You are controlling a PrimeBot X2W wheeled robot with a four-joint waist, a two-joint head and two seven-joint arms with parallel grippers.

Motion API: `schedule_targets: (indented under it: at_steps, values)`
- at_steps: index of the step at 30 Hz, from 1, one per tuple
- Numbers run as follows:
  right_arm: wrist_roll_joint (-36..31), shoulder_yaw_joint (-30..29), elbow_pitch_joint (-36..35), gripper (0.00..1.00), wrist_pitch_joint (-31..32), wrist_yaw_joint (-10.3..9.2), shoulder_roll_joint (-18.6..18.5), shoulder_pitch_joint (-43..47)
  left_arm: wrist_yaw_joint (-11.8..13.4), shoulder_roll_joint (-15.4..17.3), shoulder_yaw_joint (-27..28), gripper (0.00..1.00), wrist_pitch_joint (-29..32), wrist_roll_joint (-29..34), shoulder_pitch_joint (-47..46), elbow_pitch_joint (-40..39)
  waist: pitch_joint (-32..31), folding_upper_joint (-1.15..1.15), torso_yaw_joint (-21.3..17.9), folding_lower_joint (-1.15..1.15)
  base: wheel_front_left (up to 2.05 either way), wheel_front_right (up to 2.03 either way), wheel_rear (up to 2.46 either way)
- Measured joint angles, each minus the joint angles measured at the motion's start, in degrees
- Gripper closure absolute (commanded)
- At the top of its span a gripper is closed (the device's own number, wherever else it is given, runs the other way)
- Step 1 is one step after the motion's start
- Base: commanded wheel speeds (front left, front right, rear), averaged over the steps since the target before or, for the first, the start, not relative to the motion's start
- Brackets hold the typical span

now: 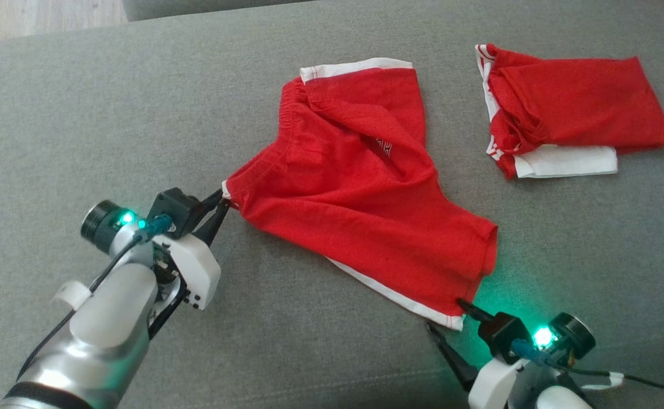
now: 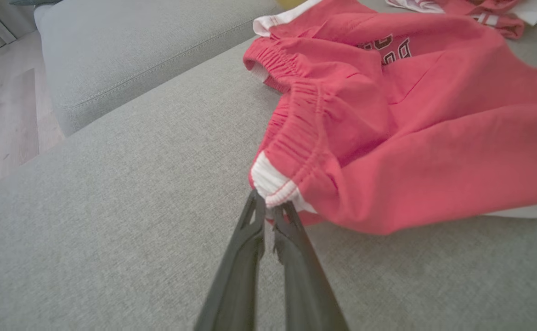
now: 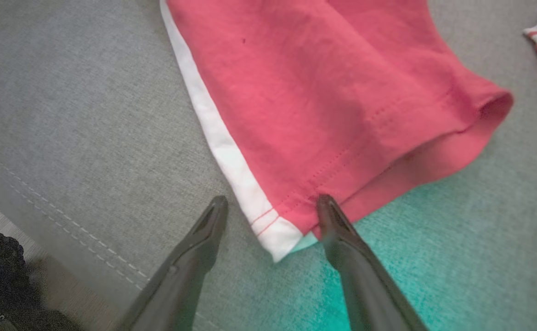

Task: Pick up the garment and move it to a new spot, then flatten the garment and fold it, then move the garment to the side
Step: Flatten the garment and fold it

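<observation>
1. The garment (image 1: 366, 187), a pair of red shorts with white trim, lies around the middle of the grey sofa cushion (image 1: 110, 113). It is spread out but creased, and the far leg is rumpled
2. Long axis: the near side seam carries a white stripe. It runs from the waistband corner on the cushion's left to the leg-hem corner close to the cushion's near edge on the right
3. My left pincer (image 1: 218, 207) holds the left end of that axis. In the left wrist view its fingers are closed together (image 2: 268, 209) and pinch the white-edged waistband corner, which is lifted slightly off the cushion
4. My right pincer (image 1: 445, 314) sits at the right end, spread wide and holding nothing. In the right wrist view (image 3: 273, 201) the white hem corner lies between the two fingers and points back toward the wrist. One tip is over bare cushion just beside the stripe and the other is at the red hem edge. I cannot tell whether either tip touches the cloth
5. Judgement: the step in hand is grasping the shorts at both ends. The coming move turns on the hem corner lying directly ahead of the right pincer, between its fingers. A short advance and a closing there would secure both ends of the axis
6. A second garment (image 1: 564, 113), red and white and already folded, lies toward the cushion's far right corner, well apart from the shorts
</observation>
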Motion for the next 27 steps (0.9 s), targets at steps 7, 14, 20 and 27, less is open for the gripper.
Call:
schedule_targets:
  at_steps: [7,14,20,27]
  values:
    - [0.25,-0.44,0.52,1.00,-0.09,0.01,-0.55,-1.64,-0.03,-0.14,-0.69,1.00,0.02,-1.69,-0.01,0.73,-0.63,0.00,0.17,0.00,0.00,0.00,0.00]
    - [2.03,-6.82,-5.23,1.00,-2.07,0.00,-2.11,-6.70,-0.09,0.26,-0.14,1.00,0.29,-5.68,-0.07,-2.79,-3.19,0.00,0.40,0.00,0.00,0.00,0.00]
    - [3.21,-8.95,-12.07,1.00,-2.67,0.00,-4.05,-14.47,-0.51,2.21,2.46,1.00,3.09,-9.71,-2.40,-10.31,-6.39,0.00,1.07,0.00,0.00,0.00,0.00]
    - [3.77,-10.47,-17.20,1.00,-3.39,0.01,-4.90,-19.05,1.88,4.46,6.12,1.00,8.66,-13.36,-4.80,-21.99,-11.18,0.00,2.07,0.00,0.00,0.00,0.00]
